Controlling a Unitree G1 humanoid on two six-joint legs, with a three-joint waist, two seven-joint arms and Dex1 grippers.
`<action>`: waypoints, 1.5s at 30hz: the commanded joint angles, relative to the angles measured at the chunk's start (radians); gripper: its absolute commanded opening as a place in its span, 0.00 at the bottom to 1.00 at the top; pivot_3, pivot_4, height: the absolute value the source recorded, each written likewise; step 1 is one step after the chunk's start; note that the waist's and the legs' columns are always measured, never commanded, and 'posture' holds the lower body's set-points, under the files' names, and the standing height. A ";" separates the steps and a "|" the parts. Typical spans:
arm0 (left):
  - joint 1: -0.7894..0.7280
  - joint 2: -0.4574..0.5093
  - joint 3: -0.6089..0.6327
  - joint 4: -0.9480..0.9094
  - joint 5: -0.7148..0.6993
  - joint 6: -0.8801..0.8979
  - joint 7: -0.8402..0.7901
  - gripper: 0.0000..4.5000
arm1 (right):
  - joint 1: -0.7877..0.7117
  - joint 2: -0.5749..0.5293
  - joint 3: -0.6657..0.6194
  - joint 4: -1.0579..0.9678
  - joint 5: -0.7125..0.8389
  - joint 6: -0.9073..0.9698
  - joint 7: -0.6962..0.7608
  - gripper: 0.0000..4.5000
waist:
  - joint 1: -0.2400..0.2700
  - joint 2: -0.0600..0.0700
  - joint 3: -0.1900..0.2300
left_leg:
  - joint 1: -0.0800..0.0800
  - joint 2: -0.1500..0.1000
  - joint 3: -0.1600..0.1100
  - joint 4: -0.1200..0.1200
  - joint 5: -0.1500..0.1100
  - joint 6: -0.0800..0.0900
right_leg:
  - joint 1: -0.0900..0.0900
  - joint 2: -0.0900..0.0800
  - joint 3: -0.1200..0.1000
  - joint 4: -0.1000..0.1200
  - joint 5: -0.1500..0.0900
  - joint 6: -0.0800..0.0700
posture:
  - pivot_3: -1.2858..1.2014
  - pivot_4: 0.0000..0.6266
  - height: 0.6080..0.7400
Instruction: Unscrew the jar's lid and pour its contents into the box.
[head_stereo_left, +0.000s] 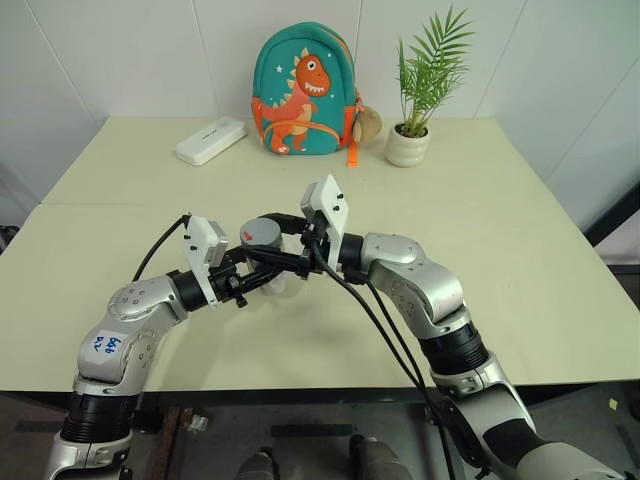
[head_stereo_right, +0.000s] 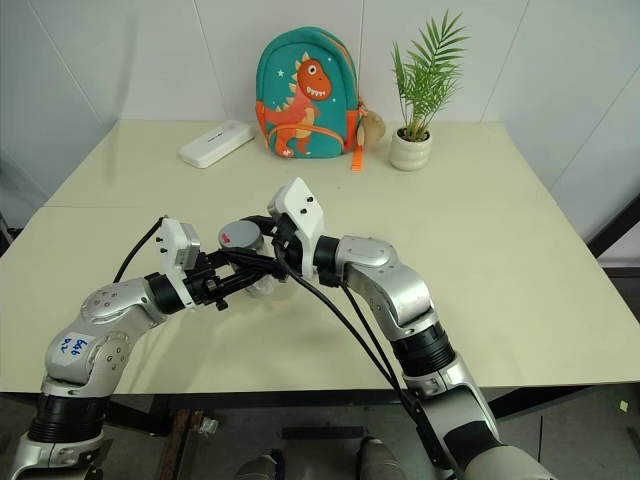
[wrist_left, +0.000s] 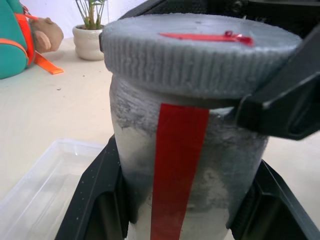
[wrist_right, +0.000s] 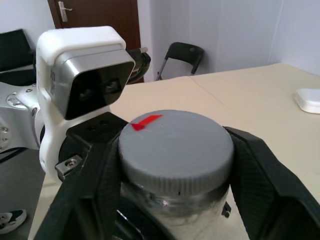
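The jar (wrist_left: 132, 135), frosted grey with a red strip down its side, stands upright above the middle of the table. My left gripper (head_stereo_left: 264, 270) is shut on its body, one black finger (wrist_left: 95, 200) on each side. The round grey lid (wrist_right: 176, 142) with a red mark sits on top of the jar. My right gripper (head_stereo_left: 268, 232) reaches in from the right and is closing on the lid, its fingers (wrist_right: 260, 170) around the lid's rim. The clear plastic box (wrist_left: 40, 195) lies on the table just below and beside the jar. The contents are hidden inside the frosted jar.
Along the far edge of the cream table (head_stereo_left: 500, 250) stand a white oblong case (head_stereo_left: 210, 140), a teal dinosaur backpack (head_stereo_left: 303, 92) and a potted plant (head_stereo_left: 410, 140). A black chair (wrist_right: 182, 52) stands beyond the table in the right wrist view.
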 joint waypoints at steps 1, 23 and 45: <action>0.002 0.000 0.007 -0.024 0.006 -0.026 -0.015 0.43 | 0.002 0.002 -0.035 -0.052 0.031 0.002 -0.002 0.58 | 0.000 0.000 0.000 | 0.000 0.000 0.000 0.000 0.000 0.000 | 0.000 0.000 0.000 0.000 0.000 0.000 | 0.52 0.24 1.00; -0.167 0.056 -0.099 0.126 -0.038 -0.036 -0.460 0.43 | -0.151 -0.162 -0.035 0.189 0.085 -0.139 0.542 0.58 | -0.003 0.000 0.000 | -0.001 0.000 0.000 0.000 -0.001 0.001 | -0.001 0.001 0.000 0.001 -0.001 0.001 | 0.52 0.24 1.00; -0.219 0.030 -0.028 0.211 -0.015 -0.054 -0.380 0.43 | -0.154 -0.153 -0.048 0.091 0.065 -0.053 0.378 1.00 | -0.002 0.000 0.000 | -0.001 0.000 0.000 0.000 -0.001 0.001 | -0.002 0.001 0.000 0.003 -0.001 0.001 | 0.52 0.24 1.00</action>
